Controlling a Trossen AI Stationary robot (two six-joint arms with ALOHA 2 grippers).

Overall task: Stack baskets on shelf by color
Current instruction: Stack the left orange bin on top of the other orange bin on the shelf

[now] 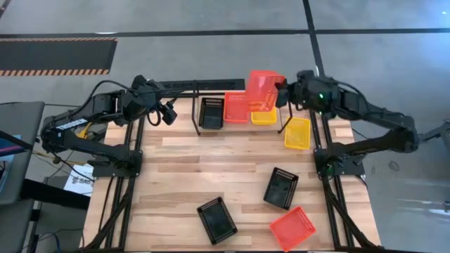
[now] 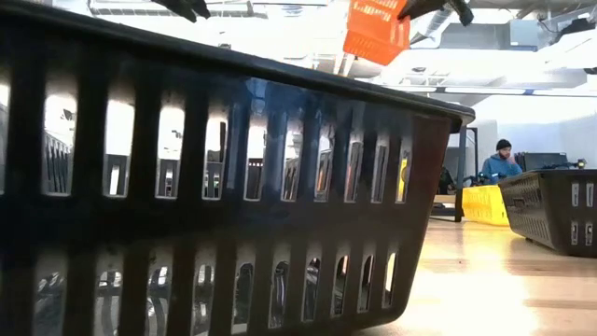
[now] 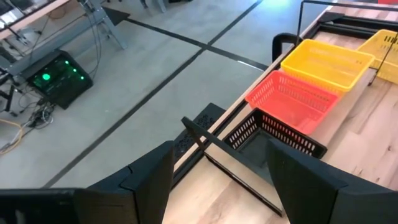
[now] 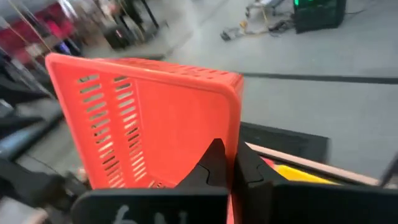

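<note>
Left hand [image 1: 169, 112] waits released beside the shelf [image 1: 197, 123], while the right hand [image 1: 285, 90], clenched on a tilted red basket [image 1: 264, 90] held apparently over the shelf's red basket [image 1: 235, 109], should level it before nesting; wooden surface [image 1: 190, 169], grey floor beyond.

Grey concrete floor [image 1: 211, 14] with black lines, hazard-striped mat [image 1: 56, 56], seated person [image 2: 501, 163] beyond

Right gripper [image 4: 227, 163] raised at table's far edge, jaws clamped; left gripper [image 3: 217, 171] far-left, jaws apart.
</note>
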